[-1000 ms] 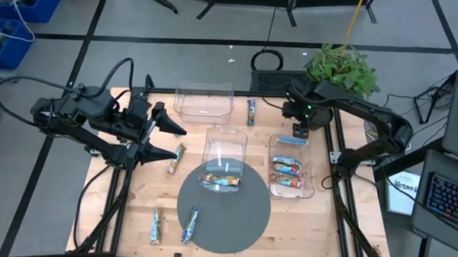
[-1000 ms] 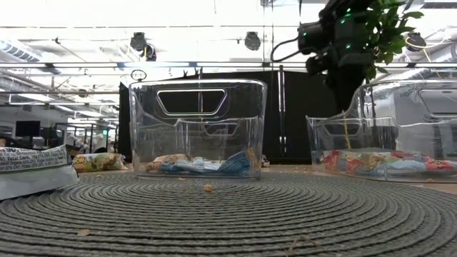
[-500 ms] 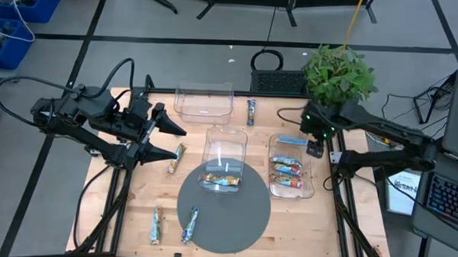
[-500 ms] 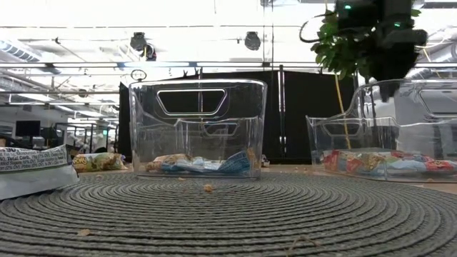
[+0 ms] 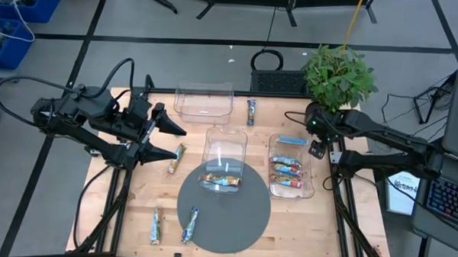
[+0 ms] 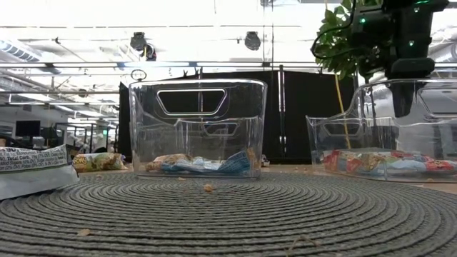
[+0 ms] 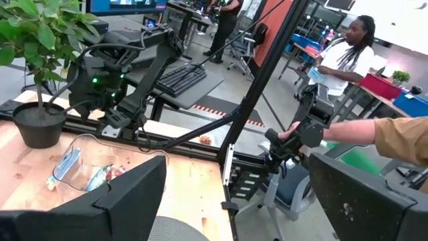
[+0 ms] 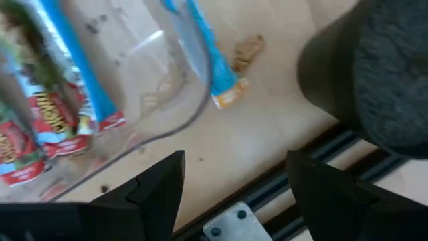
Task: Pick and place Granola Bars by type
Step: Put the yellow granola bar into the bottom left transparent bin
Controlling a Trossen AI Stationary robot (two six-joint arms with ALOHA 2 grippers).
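Foil-wrapped Granola Bars (image 5: 286,172), red-tan, in bin (image 5: 312,189); both tools open, empty.

Bright ceiling lights (image 6: 178,32) are washing out the room behind the desk in the low view, glare is glinting on the clear bin (image 6: 198,128), and motion blur is smearing the wrapped bars (image 8: 40,127) in the right wrist view.

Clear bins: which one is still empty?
The far bin, at the table's back edge left of centre. The middle bin on the grey mat and the right bin both hold bars.
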